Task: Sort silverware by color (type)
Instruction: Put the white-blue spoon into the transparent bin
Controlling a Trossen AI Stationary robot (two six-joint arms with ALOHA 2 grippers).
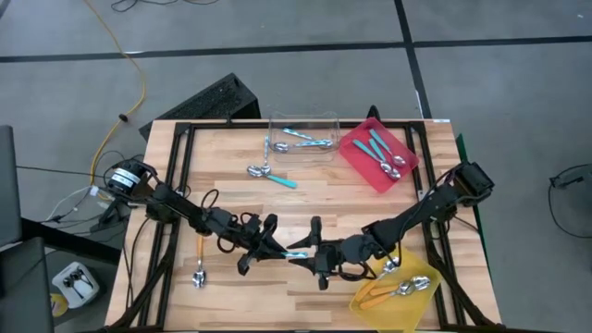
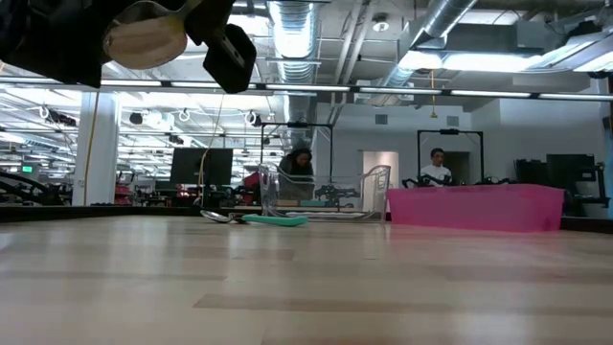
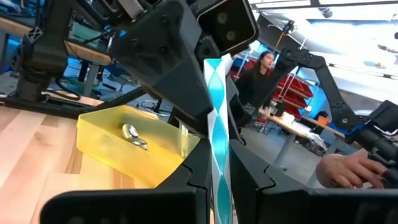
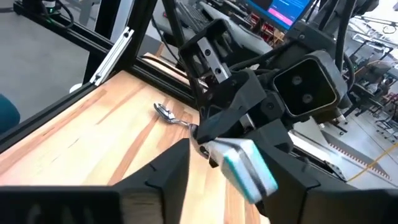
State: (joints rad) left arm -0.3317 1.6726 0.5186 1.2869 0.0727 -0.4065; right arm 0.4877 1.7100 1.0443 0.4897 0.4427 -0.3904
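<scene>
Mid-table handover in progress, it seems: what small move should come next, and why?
Probably the right end effector should finish closing on the teal plastic-handled spoon. The left end effector holds that spoon, clamped upright in the left wrist view, and its free end already sits between the right fingers.

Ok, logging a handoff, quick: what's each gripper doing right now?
Left gripper: shut on the light blue spoon.
Right gripper: fingers around the same spoon, not yet clamped.

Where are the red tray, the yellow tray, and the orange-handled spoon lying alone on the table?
red tray (image 1: pixel 355 155): high view, bare floor near its left corner.
yellow tray (image 1: pixel 427 298): high view, its right wall.
orange-handled spoon (image 1: pixel 200 261): high view, middle of its handle.
</scene>
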